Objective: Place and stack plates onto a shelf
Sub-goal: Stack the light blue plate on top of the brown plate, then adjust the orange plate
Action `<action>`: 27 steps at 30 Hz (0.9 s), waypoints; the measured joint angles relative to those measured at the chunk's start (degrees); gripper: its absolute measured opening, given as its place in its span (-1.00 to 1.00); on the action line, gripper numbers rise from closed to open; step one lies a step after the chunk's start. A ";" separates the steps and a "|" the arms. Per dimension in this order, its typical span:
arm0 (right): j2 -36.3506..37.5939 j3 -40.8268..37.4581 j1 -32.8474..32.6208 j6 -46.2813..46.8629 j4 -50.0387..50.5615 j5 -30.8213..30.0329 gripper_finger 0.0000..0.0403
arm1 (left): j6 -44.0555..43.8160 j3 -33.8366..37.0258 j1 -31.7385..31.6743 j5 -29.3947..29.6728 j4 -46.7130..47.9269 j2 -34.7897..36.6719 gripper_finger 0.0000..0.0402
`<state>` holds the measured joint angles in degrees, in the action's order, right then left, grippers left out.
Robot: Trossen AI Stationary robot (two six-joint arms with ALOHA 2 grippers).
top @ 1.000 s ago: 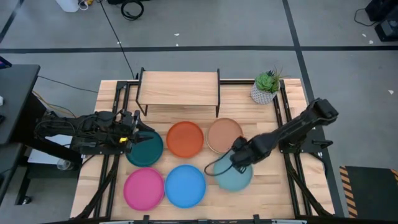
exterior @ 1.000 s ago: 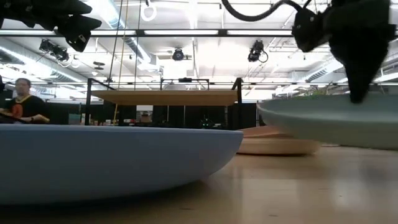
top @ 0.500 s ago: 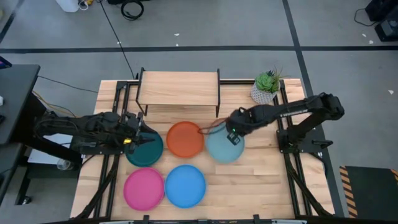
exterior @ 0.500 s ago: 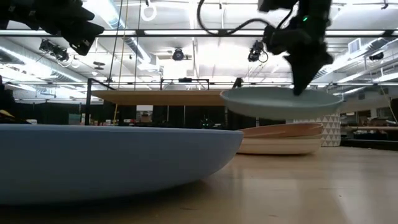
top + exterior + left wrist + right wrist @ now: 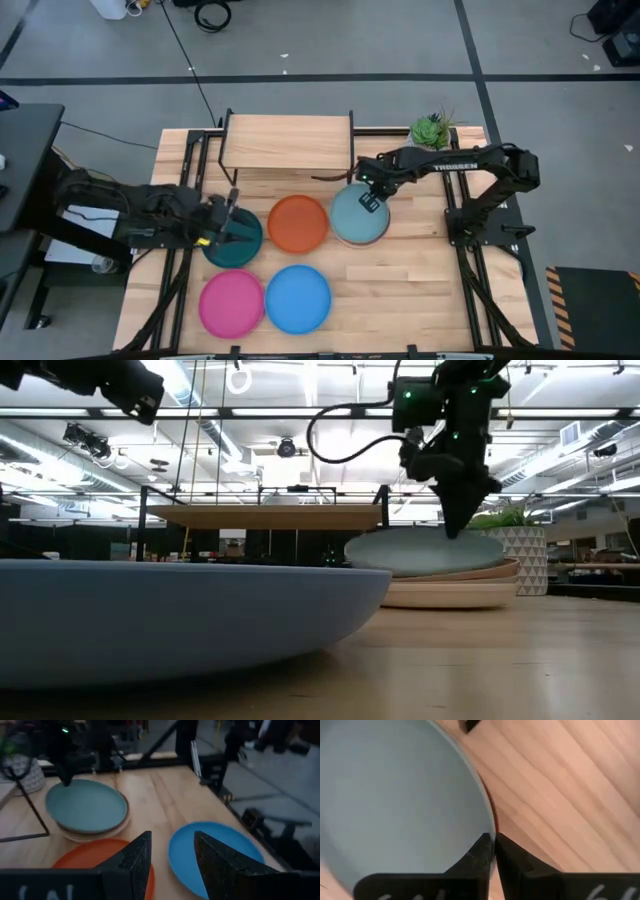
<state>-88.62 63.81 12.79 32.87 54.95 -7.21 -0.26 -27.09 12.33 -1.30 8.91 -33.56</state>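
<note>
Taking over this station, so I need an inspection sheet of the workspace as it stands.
Surface: slatted wooden table.
Job's things: shelf bare; pale teal plate on a tan and cream stack; orange plate, dark teal plate, pink plate, blue plate lie singly.
Clutter: potted plant at the far right corner.
Claws: right claw pinches the pale teal plate's rim; left claw open over the dark teal plate.
Cables: black cable on the floor.
Surroundings: grey floor, dark desk at the left, ceiling lights.

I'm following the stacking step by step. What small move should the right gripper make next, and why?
Probably open and lift away: the right gripper pinches the rim of the pale teal plate, which already lies on the tan plate in the stack.
</note>
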 joint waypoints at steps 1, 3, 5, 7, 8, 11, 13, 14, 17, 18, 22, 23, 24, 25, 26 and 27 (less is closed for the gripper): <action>-0.50 0.00 0.07 -0.72 -0.14 0.12 -0.75 | 1.27 -0.57 0.81 1.12 0.18 -1.43 -0.22; -1.60 0.00 0.13 -1.98 -0.15 0.94 -0.64 | 3.69 -1.99 2.29 3.53 1.34 -4.09 -0.21; -1.93 -0.02 0.12 -2.97 0.83 1.86 -0.52 | 4.62 -3.76 3.46 6.25 3.05 -6.91 -0.18; -0.88 -0.02 -0.04 -3.43 2.91 0.96 -0.42 | 5.06 -5.67 4.32 8.28 5.80 -9.67 -0.14; 0.25 -0.03 -0.67 -3.44 3.99 -1.61 -0.38 | 4.82 -6.84 4.70 9.17 7.15 -11.03 -0.11; 5.29 -0.30 -3.90 -3.24 3.98 -12.24 -0.31 | 2.04 -10.44 5.88 11.27 12.25 -15.02 -0.01; 8.67 -1.09 -6.10 -3.93 0.84 -16.19 -0.30 | 0.61 -12.77 6.73 11.10 16.08 -17.97 0.04; 10.23 -1.67 -7.06 -4.62 -1.10 -17.16 -0.30 | 0.00 -13.73 7.20 10.90 17.45 -19.51 0.05; 14.16 -4.16 -9.43 -7.96 -8.26 -18.72 -0.31 | -3.47 -15.76 8.40 10.60 19.50 -24.91 0.05; 15.16 -5.28 -10.20 -9.06 -10.87 -19.21 -0.31 | -4.22 -16.14 8.77 10.43 19.95 -26.94 0.04; 18.08 -10.50 -13.14 -14.74 -23.41 -21.13 -0.31 | -4.78 -17.85 9.74 10.44 21.40 -35.07 0.00; 18.61 -11.96 -13.80 -16.11 -27.28 -22.06 -0.31 | -4.70 -18.61 9.72 10.52 21.73 -37.01 -0.02; 19.09 -13.46 -14.42 -17.48 -31.64 -22.87 -0.31 | -4.69 -19.60 9.63 11.01 21.93 -38.82 -0.03; 19.46 -15.11 -14.99 -18.91 -36.50 -23.49 -0.31 | -4.65 -20.66 9.47 11.94 22.34 -40.56 -0.04; 19.73 -16.88 -15.56 -20.63 -41.78 -23.79 -0.31 | -4.63 -21.72 9.36 12.88 23.18 -42.12 -0.05; 19.80 -18.68 -16.15 -22.46 -47.33 -23.79 -0.31 | -4.39 -23.04 9.18 13.70 24.13 -43.65 -0.05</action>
<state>-68.82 45.13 -3.35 10.42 7.62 -31.01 -4.64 -50.13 21.50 12.40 33.04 -77.22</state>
